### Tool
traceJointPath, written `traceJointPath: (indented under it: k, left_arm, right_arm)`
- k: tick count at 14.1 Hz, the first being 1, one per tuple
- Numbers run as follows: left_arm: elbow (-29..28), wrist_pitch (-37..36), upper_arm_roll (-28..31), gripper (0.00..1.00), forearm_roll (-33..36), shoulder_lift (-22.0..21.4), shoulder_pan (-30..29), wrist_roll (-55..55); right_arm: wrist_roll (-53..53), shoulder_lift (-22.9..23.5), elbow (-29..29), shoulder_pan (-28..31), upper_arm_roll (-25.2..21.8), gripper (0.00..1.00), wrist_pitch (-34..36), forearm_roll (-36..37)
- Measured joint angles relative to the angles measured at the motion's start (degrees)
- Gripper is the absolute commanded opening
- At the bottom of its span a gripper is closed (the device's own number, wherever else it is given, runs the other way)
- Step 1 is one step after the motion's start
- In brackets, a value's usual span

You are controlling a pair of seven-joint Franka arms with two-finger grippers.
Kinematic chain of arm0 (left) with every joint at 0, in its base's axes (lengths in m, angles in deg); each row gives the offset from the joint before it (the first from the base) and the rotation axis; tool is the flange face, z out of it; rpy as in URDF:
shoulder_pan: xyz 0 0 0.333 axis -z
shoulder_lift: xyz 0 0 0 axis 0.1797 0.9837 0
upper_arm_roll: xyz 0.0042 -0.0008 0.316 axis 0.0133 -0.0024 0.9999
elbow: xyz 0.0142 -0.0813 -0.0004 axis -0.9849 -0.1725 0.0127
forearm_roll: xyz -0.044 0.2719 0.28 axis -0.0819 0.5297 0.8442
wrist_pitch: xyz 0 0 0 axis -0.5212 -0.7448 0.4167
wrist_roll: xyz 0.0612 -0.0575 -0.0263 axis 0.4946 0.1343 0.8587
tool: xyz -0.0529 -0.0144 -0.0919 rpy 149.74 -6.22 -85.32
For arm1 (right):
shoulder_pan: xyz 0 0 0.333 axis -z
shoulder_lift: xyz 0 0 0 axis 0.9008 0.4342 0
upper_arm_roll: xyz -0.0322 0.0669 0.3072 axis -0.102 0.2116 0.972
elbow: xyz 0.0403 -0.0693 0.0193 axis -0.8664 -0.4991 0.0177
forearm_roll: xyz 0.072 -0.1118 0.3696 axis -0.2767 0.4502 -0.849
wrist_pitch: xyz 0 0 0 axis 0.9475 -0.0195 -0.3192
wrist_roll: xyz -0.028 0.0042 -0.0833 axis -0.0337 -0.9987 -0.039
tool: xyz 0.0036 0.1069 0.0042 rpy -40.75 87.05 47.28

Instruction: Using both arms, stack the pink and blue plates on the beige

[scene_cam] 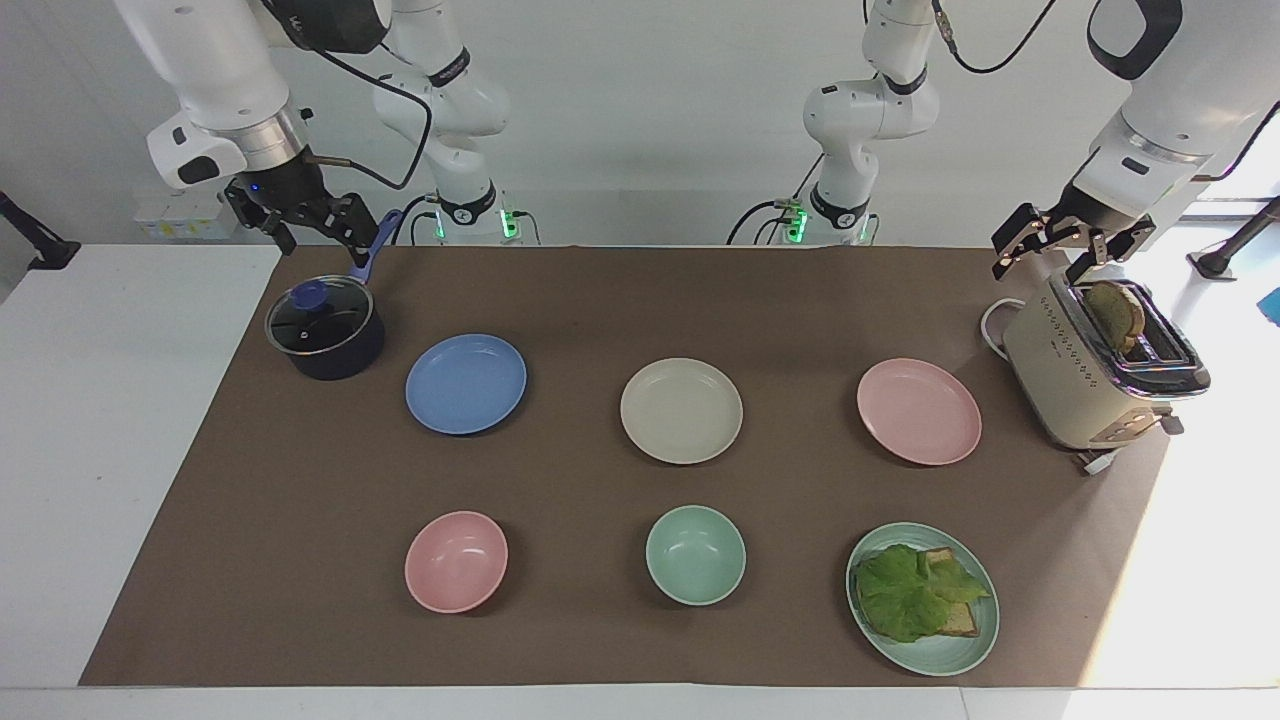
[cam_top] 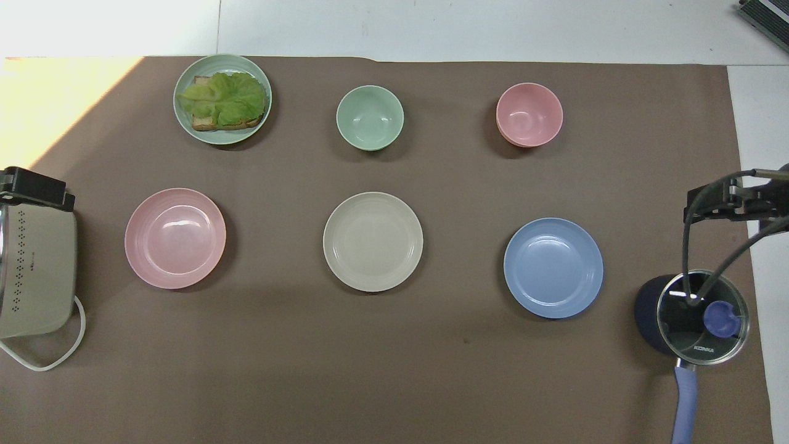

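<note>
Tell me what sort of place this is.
Most likely a robotics lab set up as a mock kitchen. Two arms bolted at a table's edge stand over a brown mat laid with a toaster, a lidded pot, and pink, beige and blue plates against bare white walls.

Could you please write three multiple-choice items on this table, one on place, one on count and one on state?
1. What lies between the pink plate and the blue plate?
A. beige plate
B. pot
C. toaster

2. How many bowls are on the mat?
A. one
B. two
C. four

3. How do the pink and blue plates lie?
A. both on the beige plate
B. each apart on the mat
C. one held in a pincer

Key: 1 A, the beige plate is the middle one of the row. 2 B, a pink bowl and a green bowl. 3 B, all three plates lie apart.
</note>
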Motion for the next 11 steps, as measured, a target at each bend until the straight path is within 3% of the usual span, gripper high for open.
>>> traceJointPath:
  k: [5, 11]
  left_arm:
    - [-14.7, 15.3, 0.4, 1.00, 0.2, 0.6, -0.6, -0.1]
    - [-25.1, 26.1, 0.6, 1.00, 0.2, 5.7, -4.5, -0.6]
  right_arm:
    - [0.0, 0.0, 0.0, 0.0, 0.0, 1.00, 0.0, 0.0]
    - [0.0, 0.0, 0.0, 0.0, 0.0, 1.00, 0.0, 0.0]
